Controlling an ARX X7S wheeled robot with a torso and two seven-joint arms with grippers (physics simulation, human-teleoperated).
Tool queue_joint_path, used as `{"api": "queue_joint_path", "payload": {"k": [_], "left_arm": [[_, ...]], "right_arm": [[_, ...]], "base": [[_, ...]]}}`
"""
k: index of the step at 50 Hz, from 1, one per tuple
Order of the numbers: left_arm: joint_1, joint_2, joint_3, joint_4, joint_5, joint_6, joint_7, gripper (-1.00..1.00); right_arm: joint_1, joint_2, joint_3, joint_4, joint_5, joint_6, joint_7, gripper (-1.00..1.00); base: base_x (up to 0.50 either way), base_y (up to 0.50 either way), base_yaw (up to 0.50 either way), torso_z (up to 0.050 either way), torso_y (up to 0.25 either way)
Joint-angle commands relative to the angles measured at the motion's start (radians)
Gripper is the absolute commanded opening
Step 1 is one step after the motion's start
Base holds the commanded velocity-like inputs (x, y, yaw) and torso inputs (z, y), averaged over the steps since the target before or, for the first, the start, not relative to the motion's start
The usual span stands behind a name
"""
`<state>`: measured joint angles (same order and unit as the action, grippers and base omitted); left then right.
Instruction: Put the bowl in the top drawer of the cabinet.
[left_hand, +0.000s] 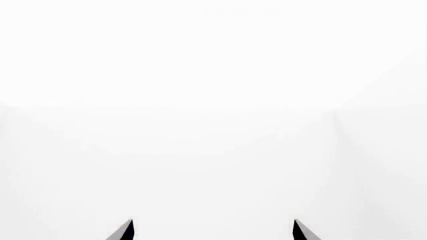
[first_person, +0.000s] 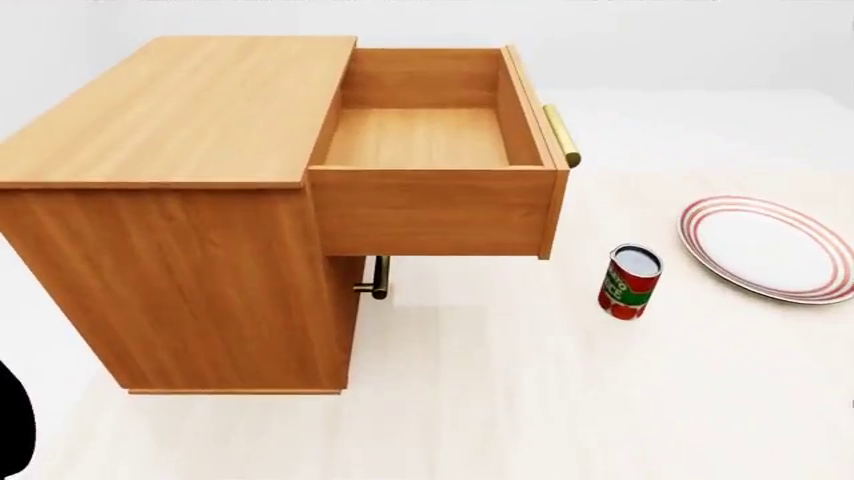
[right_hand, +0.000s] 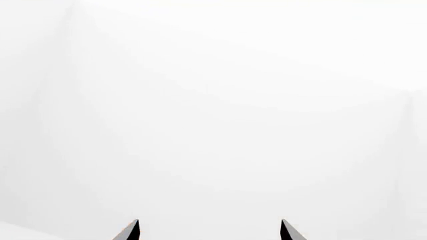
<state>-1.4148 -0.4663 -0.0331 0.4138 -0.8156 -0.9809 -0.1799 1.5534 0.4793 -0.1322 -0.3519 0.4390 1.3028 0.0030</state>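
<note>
the cabinet (first_person: 174, 200) is sitting nearest with its top drawer (first_person: 427, 135) hanging open and empty, both grippers (left_hand: 212, 231) (right_hand: 208, 231) are spreading their fingers on nothing, and the bowl is showing nowhere, so finding it is looking like the next job.

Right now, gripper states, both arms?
Left gripper: open, holding nothing.
Right gripper: open, holding nothing.

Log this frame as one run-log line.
top drawer: open, empty | bowl: not in view | left gripper: open, empty | right gripper: open, empty | can, plate: on floor
</note>
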Motion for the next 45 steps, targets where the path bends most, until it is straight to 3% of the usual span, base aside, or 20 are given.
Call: {"api": "queue_joint_path", "payload": {"k": [1, 12, 18, 28, 34, 45], "left_arm": [[0.001, -0.004, -0.001, 0.001, 0.001, 0.012, 0.002, 1.00], [-0.025, -0.010, -0.033, 0.025, -0.052, -0.035, -0.027, 1.00], [-0.038, -0.013, -0.060, 0.042, -0.092, -0.069, -0.049, 1.00], [-0.032, -0.016, -0.059, 0.036, -0.090, -0.056, -0.045, 1.00], [-0.027, -0.012, -0.050, 0.026, -0.076, -0.033, -0.033, 1.00], [-0.019, -0.007, -0.037, 0.013, -0.057, -0.007, -0.028, 1.00]], "right_arm": [[0.011, 0.003, 0.008, -0.016, 0.013, 0.030, 0.004, 1.00], [0.136, 0.076, -0.025, -0.004, 0.095, 0.266, -0.007, 1.00], [0.281, 0.257, -0.144, 0.148, 0.559, 0.266, 0.296, 1.00], [0.520, 0.470, -0.491, 0.322, 0.976, 0.262, 0.486, 1.00], [0.801, 0.582, -0.851, 0.385, 0.990, 0.267, 0.288, 1.00], [0.803, 0.689, -1.032, 0.312, 0.799, 0.268, -0.053, 1.00]], "base": [[0.00, 0.00, 0.00, 0.000, 0.000], [0.00, 0.00, 0.00, 0.000, 0.000], [0.00, 0.00, 0.00, 0.000, 0.000], [0.00, 0.00, 0.00, 0.000, 0.000], [0.00, 0.00, 0.00, 0.000, 0.000], [0.00, 0.00, 0.00, 0.000, 0.000]]}}
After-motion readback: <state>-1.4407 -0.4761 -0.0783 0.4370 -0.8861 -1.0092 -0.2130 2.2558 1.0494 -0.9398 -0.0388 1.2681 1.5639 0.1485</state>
